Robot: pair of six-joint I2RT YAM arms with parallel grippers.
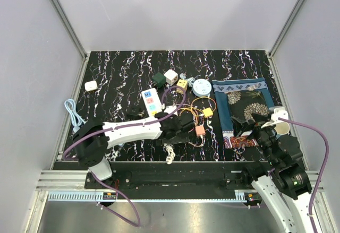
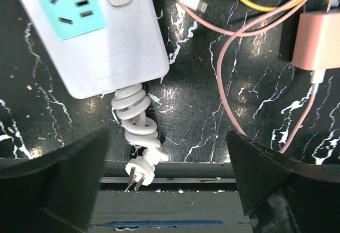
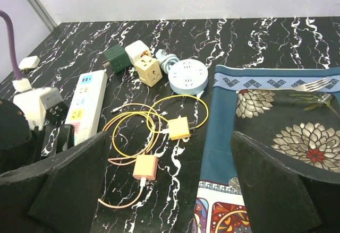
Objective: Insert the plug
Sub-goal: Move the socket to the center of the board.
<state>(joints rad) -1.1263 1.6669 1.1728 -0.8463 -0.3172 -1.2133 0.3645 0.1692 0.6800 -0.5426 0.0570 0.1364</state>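
Just off the short end of the white power strip (image 2: 90, 31), the plug (image 2: 139, 170) lies on its side at the edge of the black marbled table (image 2: 202, 84), joined to the strip by a tightly coiled white cord (image 2: 135, 116). Its two metal prongs point away from the strip, out over the table edge. The left gripper (image 2: 167, 153) hangs over this spot with its jaws spread wide; the plug sits between the two dark fingers (image 2: 64, 180) but touches neither of them, so nothing is grasped. On the strip, the nearest socket has a light blue face, with a white button beside it. To the right of the strip lie a pink cable (image 2: 226, 100) and a pink charger block (image 2: 316, 42), and a yellow cable (image 2: 255, 2) loops above them. Farther right of the strip, a round white socket (image 3: 187, 75) and a yellow charger (image 3: 179, 128) rest on the table, with three cube adapters (image 3: 149, 69) near the strip's far end. Well to the right of the strip, the right gripper (image 3: 170, 153) is over the edge of a blue flowered placemat (image 3: 255, 95), its jaws also released and holding nothing.
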